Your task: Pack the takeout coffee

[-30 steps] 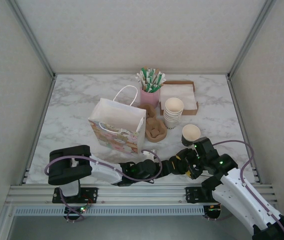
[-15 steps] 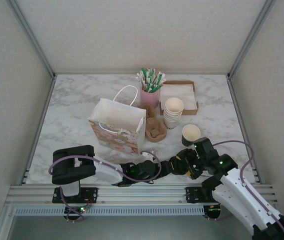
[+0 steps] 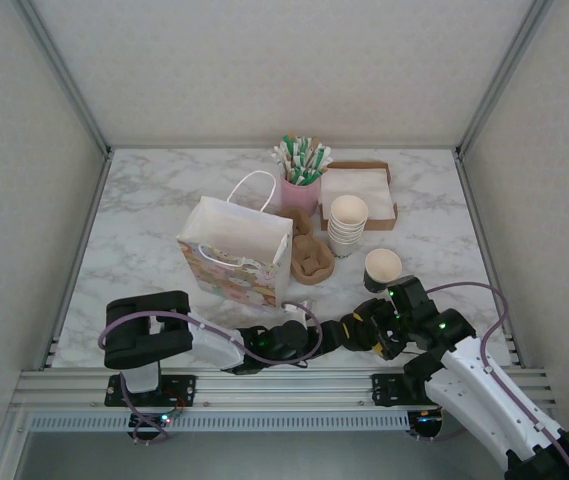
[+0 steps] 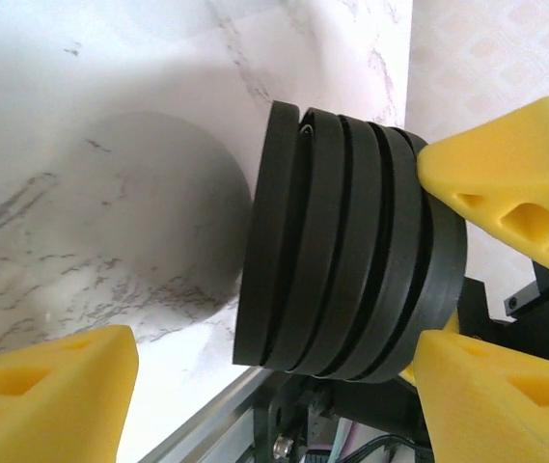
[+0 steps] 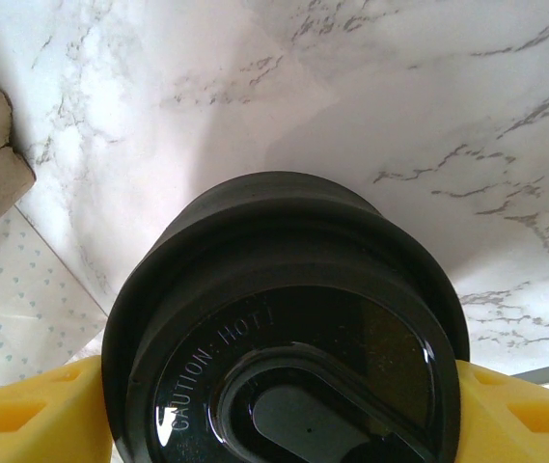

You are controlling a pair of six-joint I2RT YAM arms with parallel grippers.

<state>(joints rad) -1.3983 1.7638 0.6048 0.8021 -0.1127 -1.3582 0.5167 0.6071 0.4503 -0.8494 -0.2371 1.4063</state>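
My right gripper (image 5: 276,386) is shut on a stack of black lids (image 5: 284,318), its yellow fingers pressed against both sides. Near the table's front edge that stack (image 3: 350,331) lies sideways between the two grippers. My left gripper (image 4: 276,349) is open around the stack's lower edge (image 4: 351,241). One of its pads (image 4: 52,395) stands apart from the outermost lid. A finger (image 4: 515,183) of the right gripper shows at the stack's far end. A lone lidless cream cup (image 3: 383,265) stands behind the right gripper (image 3: 366,333). The takeout coffee is out of view.
A white paper bag (image 3: 234,252) stands open left of centre, with a brown cup carrier (image 3: 311,260) beside it. Behind are a stack of lidless cups (image 3: 347,225), a pink holder of straws (image 3: 302,178) and a napkin box (image 3: 360,192). The metal rail (image 3: 284,385) runs along the front edge.
My left gripper's jaws have widened a little around the lid stack, and the left arm has shifted slightly. The right arm and its lids have not moved.
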